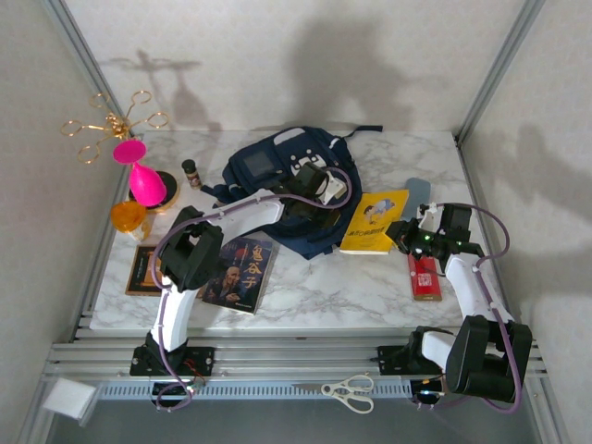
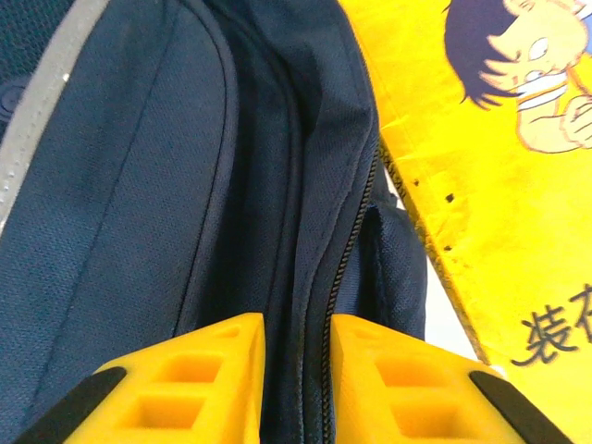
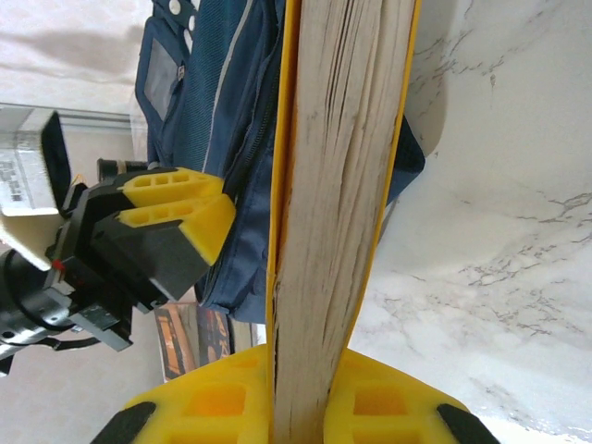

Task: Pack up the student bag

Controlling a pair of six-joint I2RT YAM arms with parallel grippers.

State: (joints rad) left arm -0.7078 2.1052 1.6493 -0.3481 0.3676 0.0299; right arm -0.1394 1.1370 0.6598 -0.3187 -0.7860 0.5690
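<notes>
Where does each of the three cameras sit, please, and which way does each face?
Top external: above and behind the bases, looking down on the marble table; both arms show, left gripper at the navy backpack, right gripper on the yellow book.
Left wrist: looks along its yellow fingers at the backpack's zip seam.
Right wrist: looks along its fingers, clamped on the book's page edge, toward the left gripper.
Shared: every view has backpack and book.

student bag (image 2: 139, 203): navy fabric across the left and centre of the frame
grey stripe (image 2: 46, 92): upper left, on the bag
zip (image 2: 356, 213): runs from centre down between the jaws
left gripper (image 2: 298, 324): bottom edge, yellow jaws slightly apart astride the zip seam
yellow book (image 2: 481, 185): right side, cartoon face upper right
</notes>
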